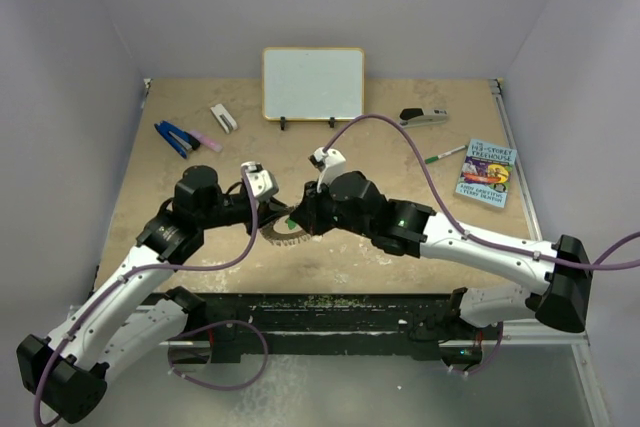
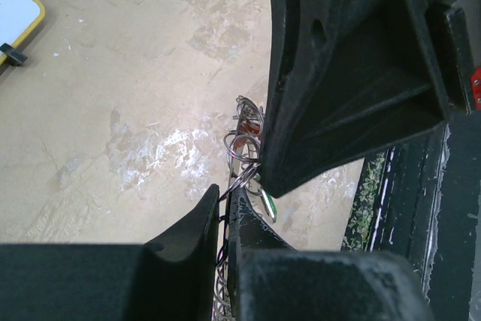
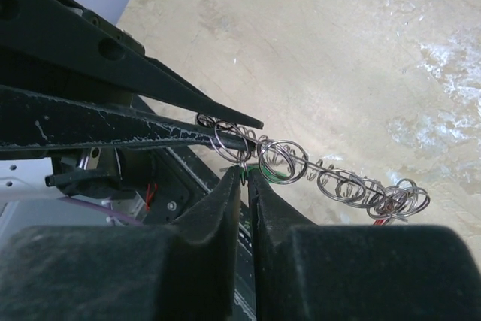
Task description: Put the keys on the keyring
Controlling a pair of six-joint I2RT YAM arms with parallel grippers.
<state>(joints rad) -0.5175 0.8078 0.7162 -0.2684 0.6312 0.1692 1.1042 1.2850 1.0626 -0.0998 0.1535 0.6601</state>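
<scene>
**While the right gripper (image 3: 245,176) is pinching the green key (image 2: 268,205), the keyring (image 3: 338,182) is hanging at its tips**

Just beyond, the ring's fringe is trailing rightward; farther on, the left gripper (image 2: 225,195) is clamping its rim, jaws nearly together.

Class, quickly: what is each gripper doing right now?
Left gripper: closed on the keyring.
Right gripper: closed, seemingly on the green key.

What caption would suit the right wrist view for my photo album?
The left end effector holds the silver keyring while the right end effector grips a green key.
</scene>
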